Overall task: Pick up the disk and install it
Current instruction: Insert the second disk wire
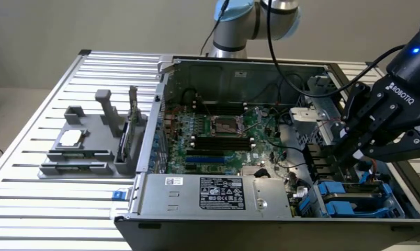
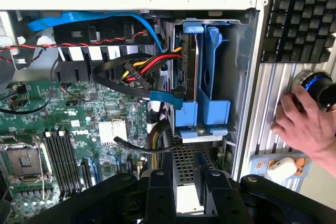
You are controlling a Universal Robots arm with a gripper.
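Wrist view: gripper, jaws part open and empty, above the case's blue bay; beyond, a hand by a keyboard. Exterior view shows the slatted table, grey fixture, plain wall.

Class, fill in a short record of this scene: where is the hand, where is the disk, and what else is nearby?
hand: over the drive bay, at the exterior view's right end of the open case
disk: in its blue carrier, inside the bay
fixture: beside the case, holds a chip
person's hand: on a knob outside the case
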